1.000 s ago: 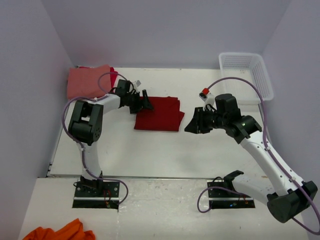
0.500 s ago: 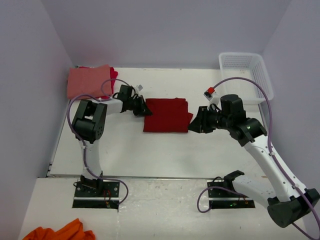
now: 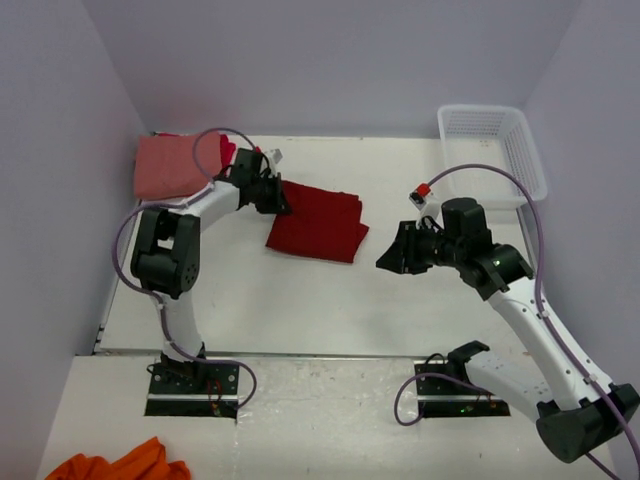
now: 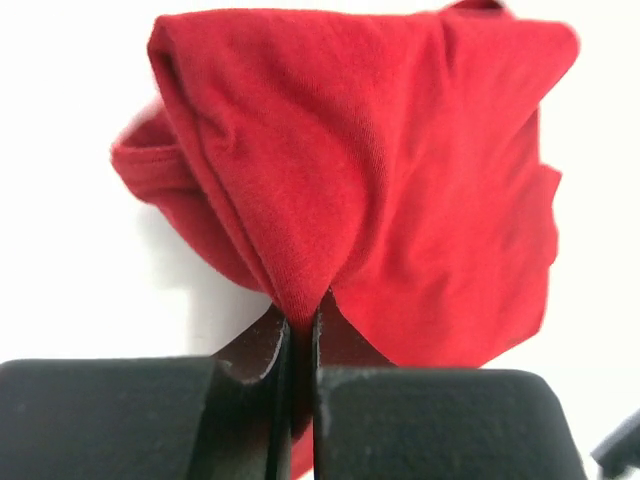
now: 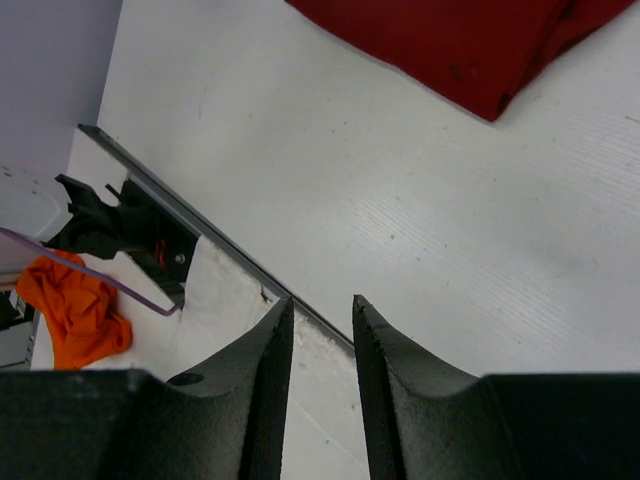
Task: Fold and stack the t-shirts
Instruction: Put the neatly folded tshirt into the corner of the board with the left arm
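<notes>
The dark red shirt [image 3: 318, 228] lies folded on the table [image 3: 300, 300], a little left of the middle, the middle of its left edge drawn up. The left gripper [image 3: 280, 202] has that edge – its fingers [image 4: 250, 350] are pressed together on a pinch of the red cloth, and the wrist view shows the fabric hanging from them in a bunched fold.

There are three shirts on the table in all. The salmon-pink shirt [image 3: 170, 165] sits folded in the far-left corner. The brighter red shirt [image 3: 228, 150] shows only as a thin strip at its right edge, so its shape cannot be made out.

The right gripper [image 5: 321, 312] hangs above bare table to the right of the dark red shirt, well apart from it. Its jaws stand a narrow gap apart with nothing between them.

One white basket [image 3: 525, 150] sits at the far-right corner. One orange cloth [image 3: 120, 465] lies off the table at the near left – the frame edge cuts it off
</notes>
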Available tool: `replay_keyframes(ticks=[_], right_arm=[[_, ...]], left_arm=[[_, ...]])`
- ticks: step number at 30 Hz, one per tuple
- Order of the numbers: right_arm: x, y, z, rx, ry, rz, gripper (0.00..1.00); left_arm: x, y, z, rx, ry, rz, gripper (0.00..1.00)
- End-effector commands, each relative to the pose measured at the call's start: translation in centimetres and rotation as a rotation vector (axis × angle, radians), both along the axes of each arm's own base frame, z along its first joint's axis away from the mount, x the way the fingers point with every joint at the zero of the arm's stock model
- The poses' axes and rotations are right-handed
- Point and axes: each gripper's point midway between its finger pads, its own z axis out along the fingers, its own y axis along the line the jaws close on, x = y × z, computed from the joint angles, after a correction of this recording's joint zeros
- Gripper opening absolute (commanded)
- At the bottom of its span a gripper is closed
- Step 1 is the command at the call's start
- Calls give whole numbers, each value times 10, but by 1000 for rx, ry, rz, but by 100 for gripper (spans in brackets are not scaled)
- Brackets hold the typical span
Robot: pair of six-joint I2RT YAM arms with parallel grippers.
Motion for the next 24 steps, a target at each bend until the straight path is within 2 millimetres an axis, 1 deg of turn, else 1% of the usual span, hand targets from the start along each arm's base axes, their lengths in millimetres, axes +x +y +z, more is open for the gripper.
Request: replay_keyframes(ticks=[1,2,4,5,7,8,9,10,11,12,14,15,17,18,19,20,21,22,23,24], right_arm=[[-3,4,3,40,-2,12,32],[-5,6,3,51,4,26,31],[-6,5,-3,43,19,17,30],[-6,4,-5,34,21,17,28],[-6,1,-9,12,24,8,26],[-6,0,-10,4,16,11,22],[-5,-2,-12,-8,15,4,20],[-6,-3,-12,-10,15,2,17],[-6,-3,-13,-10,15,2,15],[-7,-1,-12,-2,17,11,14],[-7,0,-13,2,22,14,14],[-7,0,-13,5,21,17,14],[-9,0,-14,-1,28,22,14],[-9,0,-15,0,31,23,14],[-10,0,-15,3,36,26,14],[-11,2,-16,11,42,31,14],[-12,2,-19,12,52,35,14],[-14,3,-20,18,67,39,14],[-16,4,-21,22,76,46,14],[-17,6,-20,28,82,55,14]], left_arm=[[35,35,77,213,-235,-10,0],[46,37,97,236,-285,-6,0],[54,49,112,307,-336,-25,0],[62,51,128,320,-379,-25,0],[68,58,140,369,-423,-47,0],[73,61,152,383,-452,-41,0],[77,67,155,403,-463,-39,0],[81,69,163,400,-479,-29,0],[84,74,166,419,-493,-46,0],[87,82,165,435,-491,-34,0],[94,92,171,450,-507,-19,0],[98,99,168,458,-502,-10,0],[103,106,175,488,-519,-12,0],[105,108,172,500,-512,-15,0],[109,111,179,507,-532,-15,0],[112,113,181,512,-542,-18,0],[116,120,182,515,-549,-7,0],[120,121,188,516,-565,-9,0],[123,124,189,528,-576,-16,0],[127,128,186,532,-574,-17,0]])
